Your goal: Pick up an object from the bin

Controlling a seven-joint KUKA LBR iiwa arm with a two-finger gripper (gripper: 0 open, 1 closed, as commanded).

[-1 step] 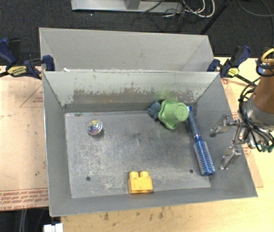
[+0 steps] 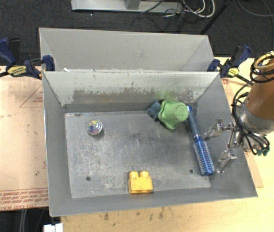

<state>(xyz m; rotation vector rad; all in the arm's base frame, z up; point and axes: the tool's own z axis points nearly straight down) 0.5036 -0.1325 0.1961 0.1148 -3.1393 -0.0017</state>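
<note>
Bin [image 2: 127, 88]: grey metal, sloped walls, a few loose things on the floor, well spread with no heap.
Gripper [image 2: 214, 151]: at the right side of the bin, over the sloping right wall; fingers spread wide, nothing between them.
Nearest thing: blue brush [image 2: 201, 149], long, lying roughly top-to-bottom along the right edge of the floor, bristled end toward the near side, smooth handle running up toward the back wall. Just beside the gripper on its left; contact hard to call, looks apart or barely grazing the bristles.
Next nearest: green cup-shaped toy [image 2: 172, 113], tipped on its side near the back-right corner, touching the brush handle's upper end; small dark blue piece [image 2: 153, 111] tucked against its left side.
Further off: yellow block [image 2: 141, 182] with two studs, near the front wall, centre; small shiny ball [image 2: 95, 127] at left, well apart from everything else.
Step in hand: approach, judged so because the fingers are spread, empty and not yet round anything.
Progress: early, nothing lifted.
Likely target: brush, going by nearness alone – not certain.
Next move calls for: shifting left off the wall so the fingers straddle the brush across its narrow width, then lowering to the floor and closing.
Watch for: lower finger catching the sloped wall; bristles giving under the squeeze – handle probably the firmer hold; green toy nudged if the grasp is taken high on the handle.
</note>
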